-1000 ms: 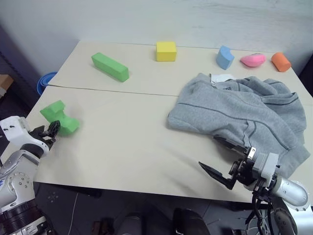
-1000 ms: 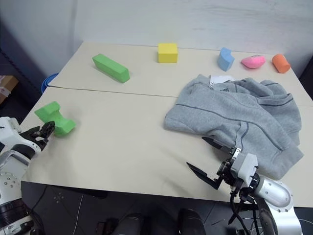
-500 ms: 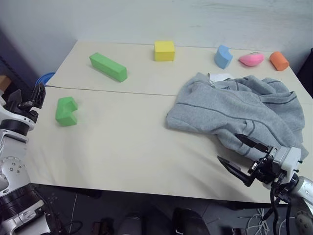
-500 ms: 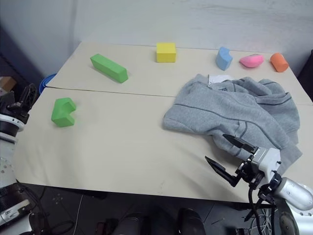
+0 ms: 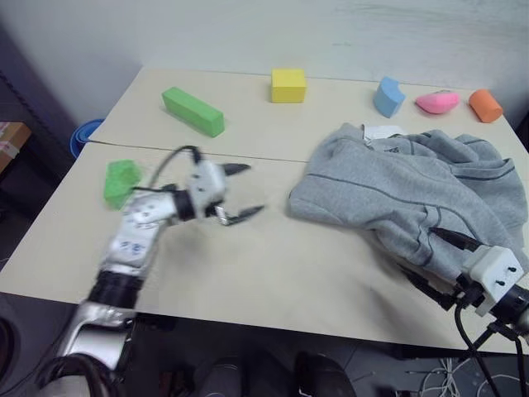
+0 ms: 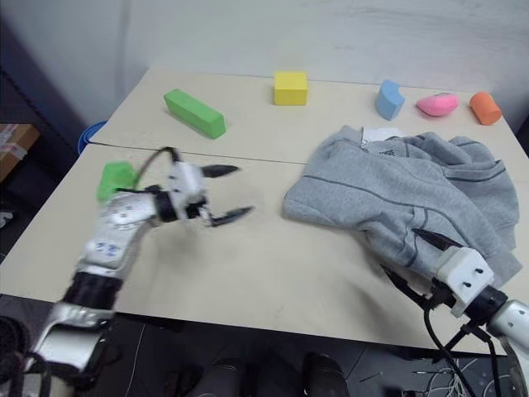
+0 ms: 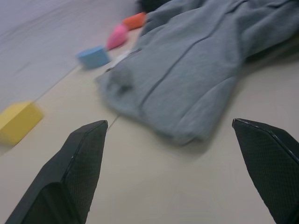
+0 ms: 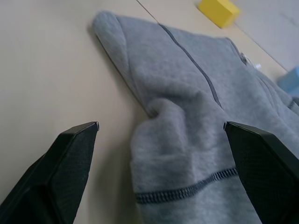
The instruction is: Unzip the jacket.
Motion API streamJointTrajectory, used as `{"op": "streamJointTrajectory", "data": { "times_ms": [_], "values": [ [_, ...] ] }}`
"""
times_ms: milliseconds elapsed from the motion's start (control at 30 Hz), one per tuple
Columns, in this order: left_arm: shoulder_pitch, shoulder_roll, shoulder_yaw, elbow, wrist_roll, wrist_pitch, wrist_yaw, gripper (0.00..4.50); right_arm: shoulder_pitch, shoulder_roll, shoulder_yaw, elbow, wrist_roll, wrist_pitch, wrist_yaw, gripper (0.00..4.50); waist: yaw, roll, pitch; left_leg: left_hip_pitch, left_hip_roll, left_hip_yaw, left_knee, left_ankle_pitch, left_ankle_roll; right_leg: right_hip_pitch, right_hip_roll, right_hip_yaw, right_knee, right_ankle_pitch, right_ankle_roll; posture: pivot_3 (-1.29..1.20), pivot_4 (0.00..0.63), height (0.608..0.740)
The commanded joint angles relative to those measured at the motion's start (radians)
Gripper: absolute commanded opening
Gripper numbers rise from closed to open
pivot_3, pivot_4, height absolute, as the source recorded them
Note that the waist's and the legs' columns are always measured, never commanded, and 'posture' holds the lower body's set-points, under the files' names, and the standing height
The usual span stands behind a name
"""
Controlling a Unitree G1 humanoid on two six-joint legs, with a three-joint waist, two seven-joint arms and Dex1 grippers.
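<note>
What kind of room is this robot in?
Probably a robot practice room: a plain table against a bare wall holds only the grey jacket and foam blocks such as the yellow block.

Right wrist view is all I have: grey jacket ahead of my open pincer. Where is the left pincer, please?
Observer: The left pincer is open above the bare table, on the left of the jacket and apart from it.
Operator: Does something lie near that arm?
Observer: A small green block lies beyond the arm, near the table's left edge.
Operator: Where may the collar be?
Observer: I cannot tell for sure. A white tag lies at the jacket's far edge, near the blue block.
</note>
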Motion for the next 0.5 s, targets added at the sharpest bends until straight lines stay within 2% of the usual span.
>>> {"op": "streamJointTrajectory", "data": {
  "times_ms": [33,167,267,333,433,500],
  "values": [
    [-0.104,-0.104,-0.134,0.226,0.132,-0.140,-0.055,4.49,0.001,-0.003,-0.026,-0.048,-0.089,0.041,-0.086,4.50,0.000,0.000,0.000,-0.001,0.000,0.001,0.000,0.000,0.000,-0.001,0.001,-0.001,0.000,0.000,0.000,0.00,0.150,0.740],
    [-0.251,-0.248,-0.163,0.540,0.230,-0.254,0.056,4.49,-0.019,-0.001,0.010,-0.053,-0.134,0.085,-0.125,4.50,-0.002,-0.001,0.000,-0.009,-0.001,0.006,0.001,0.001,0.003,-0.011,0.002,0.000,0.001,0.002,0.003,0.00,0.150,0.740],
    [-0.354,-0.330,-0.187,0.745,0.316,-0.318,0.167,4.50,-0.039,0.004,0.052,-0.042,-0.182,0.072,-0.151,3.92,-0.003,-0.002,0.001,-0.013,-0.004,0.009,0.002,0.002,0.004,-0.015,0.001,0.000,0.003,0.002,0.004,0.00,0.150,0.740],
    [-0.404,-0.371,-0.192,0.841,0.363,-0.333,0.260,4.50,-0.063,0.015,0.066,-0.028,-0.215,0.074,-0.188,3.25,-0.002,-0.002,0.001,-0.013,-0.007,0.008,0.002,0.002,0.004,-0.015,0.000,0.000,0.003,0.002,0.004,0.00,0.150,0.740],
    [-0.456,-0.413,-0.185,0.939,0.407,-0.319,0.366,3.97,-0.086,0.025,0.075,-0.011,-0.251,0.078,-0.226,2.25,-0.001,-0.002,0.001,-0.013,-0.006,0.005,0.001,0.003,0.006,-0.015,-0.004,0.000,0.003,0.003,0.004,0.00,0.150,0.740],
    [-0.475,-0.424,-0.188,0.975,0.439,-0.320,0.429,3.36,-0.092,0.029,0.077,-0.009,-0.268,0.071,-0.240,1.53,-0.001,-0.002,0.001,-0.014,-0.007,0.005,0.001,0.004,0.008,-0.015,-0.005,0.000,0.003,0.003,0.006,0.00,0.150,0.740]
  ]
}}
